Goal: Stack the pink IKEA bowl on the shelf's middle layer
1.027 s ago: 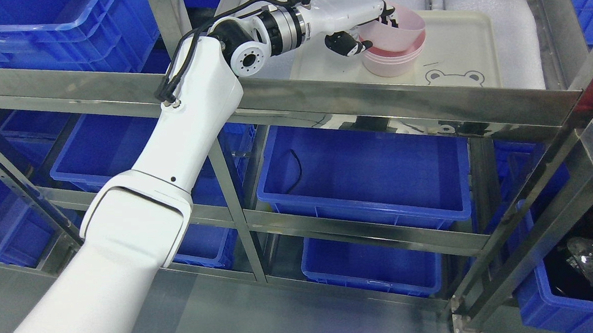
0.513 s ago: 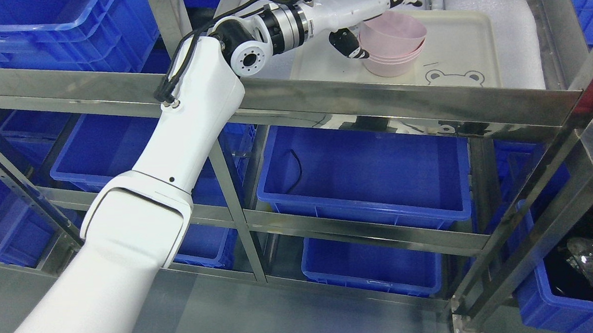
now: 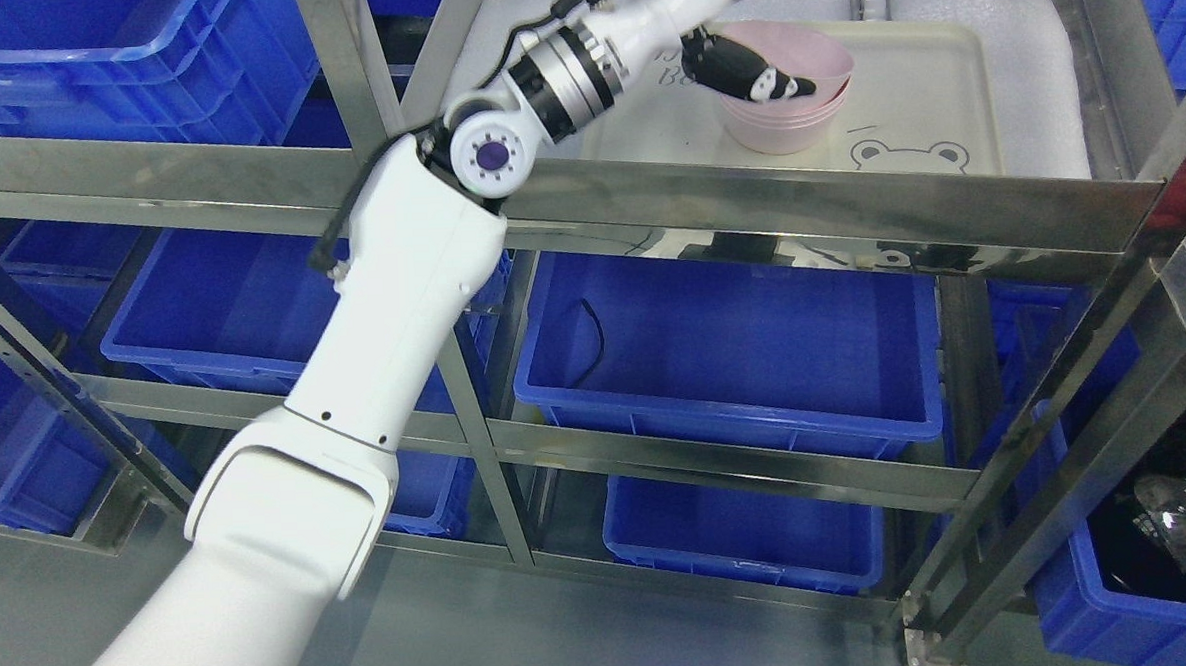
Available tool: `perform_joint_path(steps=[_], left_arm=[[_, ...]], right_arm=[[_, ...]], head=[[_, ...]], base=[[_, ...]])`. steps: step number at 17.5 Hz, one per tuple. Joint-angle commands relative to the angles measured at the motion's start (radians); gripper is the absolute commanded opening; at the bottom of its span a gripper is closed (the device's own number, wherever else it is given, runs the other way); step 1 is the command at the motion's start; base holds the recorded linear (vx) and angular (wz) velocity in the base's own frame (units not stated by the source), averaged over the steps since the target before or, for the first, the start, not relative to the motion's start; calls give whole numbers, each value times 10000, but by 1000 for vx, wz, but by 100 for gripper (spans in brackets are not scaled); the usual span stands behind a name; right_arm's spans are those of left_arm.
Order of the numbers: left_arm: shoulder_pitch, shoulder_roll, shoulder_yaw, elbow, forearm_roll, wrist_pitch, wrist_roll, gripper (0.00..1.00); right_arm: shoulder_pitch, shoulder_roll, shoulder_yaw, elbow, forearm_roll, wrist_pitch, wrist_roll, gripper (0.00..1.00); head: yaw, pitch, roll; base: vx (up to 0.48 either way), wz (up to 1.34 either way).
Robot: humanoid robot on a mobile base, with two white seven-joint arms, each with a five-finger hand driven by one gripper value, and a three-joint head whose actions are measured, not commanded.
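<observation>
Shelving: steel rack (image 3: 748,206) with several layers; its front rail crosses the whole view, so the arm must reach over it to get at the layer that carries the tray.
Bins: blue bins (image 3: 729,352) sit on the layers under that rail, likely storage and no part of this job.
Left arm: white left arm (image 3: 392,312) comes up from the lower left corner and passes over the front rail near the tray's left edge.
Tray: cream tray (image 3: 927,78) with a bear drawing at its front edge lies on white foam on the layer; it carries the bowls.
Bowl stack: pink bowls (image 3: 794,119) nest midway across the tray, near its front edge; the top pink bowl (image 3: 811,55) sits a little askew in the ones below, which suggests it was set in, not pressed home.
Left hand: left hand (image 3: 730,27) is raised above the stack's left rim, partly cut by the top edge. Its dark thumb (image 3: 747,76) lies across the top bowl's rim; the other fingers look stretched out and clasp nothing.
Judgement: stacking looks done; the hand seems clear to draw away.
Right arm: not visible.
</observation>
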Motion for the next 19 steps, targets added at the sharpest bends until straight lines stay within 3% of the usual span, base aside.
perform_joint_path(steps=[1, 4, 8, 10, 14, 15, 19], left_arm=[[3371, 173, -2169, -3342, 1291, -456, -24, 97], [4385, 287, -2247, -3358, 1015, -1147, -25, 97], [6300, 750, -1867, -3023, 541, -1333, 6, 97], [7681, 187, -354, -2260, 371, -1349, 67, 97], [8360, 173, 2243, -1335, 751, -1165, 296, 97], [8498, 173, 2611, -1151, 1240, -982, 586, 97], [8714, 173, 3625, -1210, 3114, 1378, 1448, 98]], right_arm=[[230, -175, 0, -174, 0, -8, 3, 100], [230, -175, 0, -174, 0, -8, 3, 100], [230, -175, 0, -174, 0, -8, 3, 100], [230, -175, 0, -174, 0, -8, 3, 100], [230, -175, 0, -174, 0, -8, 3, 100], [230, -175, 0, -174, 0, -8, 3, 100], [230, -175, 0, -174, 0, -8, 3, 100]], head=[[0, 0, 0], [0, 0, 0], [0, 0, 0], [0, 0, 0], [0, 0, 0], [0, 0, 0], [0, 0, 0]], base=[[0, 0], [0, 0], [0, 0], [0, 0], [0, 0], [0, 0], [0, 0]])
